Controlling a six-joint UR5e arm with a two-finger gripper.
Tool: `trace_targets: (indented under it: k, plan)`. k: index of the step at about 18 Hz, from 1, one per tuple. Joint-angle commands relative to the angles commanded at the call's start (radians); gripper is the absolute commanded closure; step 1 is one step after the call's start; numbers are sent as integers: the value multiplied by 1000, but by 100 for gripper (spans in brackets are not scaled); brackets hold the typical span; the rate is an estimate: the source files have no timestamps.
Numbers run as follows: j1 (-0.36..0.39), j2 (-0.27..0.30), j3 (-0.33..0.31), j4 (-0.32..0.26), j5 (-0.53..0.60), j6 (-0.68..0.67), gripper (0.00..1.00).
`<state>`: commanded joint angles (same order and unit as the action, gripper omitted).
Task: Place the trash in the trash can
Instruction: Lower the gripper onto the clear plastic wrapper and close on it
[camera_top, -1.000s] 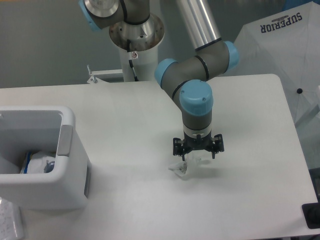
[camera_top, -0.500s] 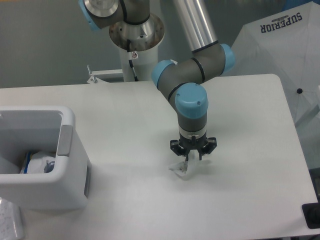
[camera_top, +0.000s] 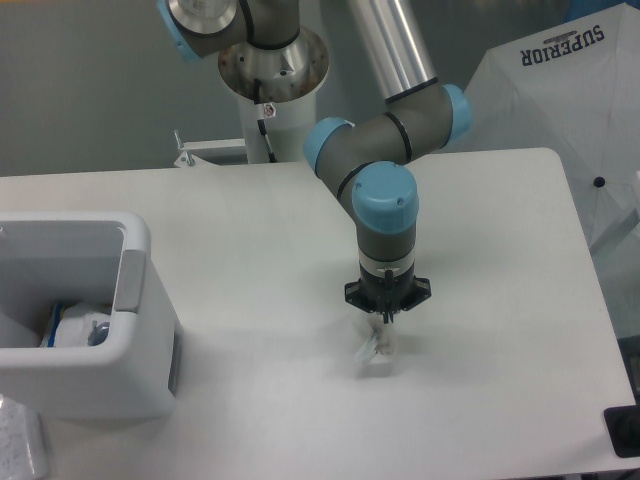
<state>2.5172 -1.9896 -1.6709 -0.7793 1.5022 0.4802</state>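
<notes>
pincer (camera_top: 384, 318) closed on clear scrap (camera_top: 375, 350), pointing down | scrap hangs just above bench (camera_top: 250, 240) | bin (camera_top: 140, 300) far left, litter inside

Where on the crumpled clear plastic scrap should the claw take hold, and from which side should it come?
Grip the raised upper fold of the clear plastic scrap, coming straight down from above. It is a small crumpled piece hanging from the claw above the flat table, so only its bunched top gives the claw something to pinch.
</notes>
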Motion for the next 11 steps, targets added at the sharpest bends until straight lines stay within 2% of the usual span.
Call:
trace_targets:
  k: [3,7,8,11]
  plan:
    - [9,18,138,3,-149,-177,100]
    - [-6,15,319,9,-246,-434,100]
    - [-9,18,341,11,-278,-465,100]
    - [-61,101,341,11,-330,-476,100]
